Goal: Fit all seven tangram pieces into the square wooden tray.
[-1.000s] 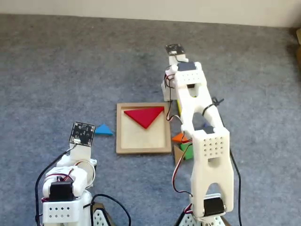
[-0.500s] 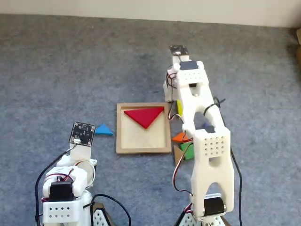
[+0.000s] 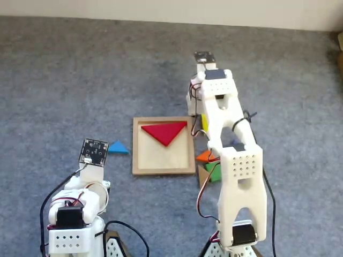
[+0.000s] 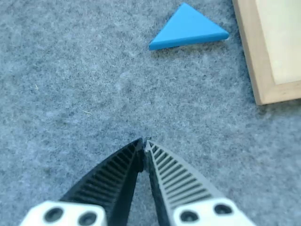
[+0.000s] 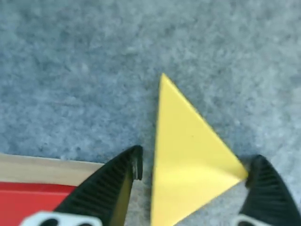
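Presently the right hand (image 5: 195, 165) stands wide open over the yellow triangle (image 5: 186, 141), one finger on each side of it and nothing held yet; whether the tips touch the piece cannot be told. The piece lies flat on the grey-covered bench (image 5: 70, 56) between the fingers. One straight edge faces the finger that sits just beside the wooden tray (image 5: 42, 165).

That closeness is the first risk. If the hand closes from here, the tray-side finger may catch the rim or nudge the tray, shifting the red triangle (image 5: 23, 200) that lies inside it.

The second risk is the grip itself. The far finger meets a sharp corner rather than a flat side, so the thin piece could pivot, skid over the soft cover or pop out as the jaws squeeze. A skewed grasp would probably leave the triangle turned wrong for the bare part of the tray.

The left hand (image 4: 143, 145) is closed and empty above the bench, with the blue triangle (image 4: 188, 29) well ahead of its tips; it poses no hazard there. The orange piece (image 3: 203, 157) and green piece (image 3: 214, 172) lie behind the right hand, beside its arm, where a low sweep back could scatter them.
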`<act>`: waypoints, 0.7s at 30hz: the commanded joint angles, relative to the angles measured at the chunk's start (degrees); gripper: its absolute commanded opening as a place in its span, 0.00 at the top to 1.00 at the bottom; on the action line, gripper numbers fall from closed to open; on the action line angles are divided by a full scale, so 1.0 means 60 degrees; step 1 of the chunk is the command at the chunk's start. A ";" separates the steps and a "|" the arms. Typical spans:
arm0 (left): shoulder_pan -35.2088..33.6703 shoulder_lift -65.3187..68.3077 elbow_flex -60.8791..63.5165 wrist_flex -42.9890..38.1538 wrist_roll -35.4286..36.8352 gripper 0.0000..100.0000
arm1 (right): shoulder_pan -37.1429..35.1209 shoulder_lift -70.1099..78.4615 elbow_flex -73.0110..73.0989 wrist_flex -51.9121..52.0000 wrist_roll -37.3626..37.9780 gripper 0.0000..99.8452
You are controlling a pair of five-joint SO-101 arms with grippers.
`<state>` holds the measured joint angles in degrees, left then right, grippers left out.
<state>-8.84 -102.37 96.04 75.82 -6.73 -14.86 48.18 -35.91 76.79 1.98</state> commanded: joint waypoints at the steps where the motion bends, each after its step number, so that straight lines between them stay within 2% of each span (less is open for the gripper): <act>1: -0.0037 -0.0271 0.0198 0.0029 0.0088 0.96 | 0.0198 -0.0037 -0.0154 0.0227 -0.0088 0.73; 21: -0.0037 -0.0271 0.0198 0.0029 0.0088 0.96 | 0.0256 -0.0476 -0.0462 0.1106 -0.0117 0.75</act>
<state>-8.84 -102.37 96.04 75.82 -6.73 -14.42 48.18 -36.79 81.80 2.07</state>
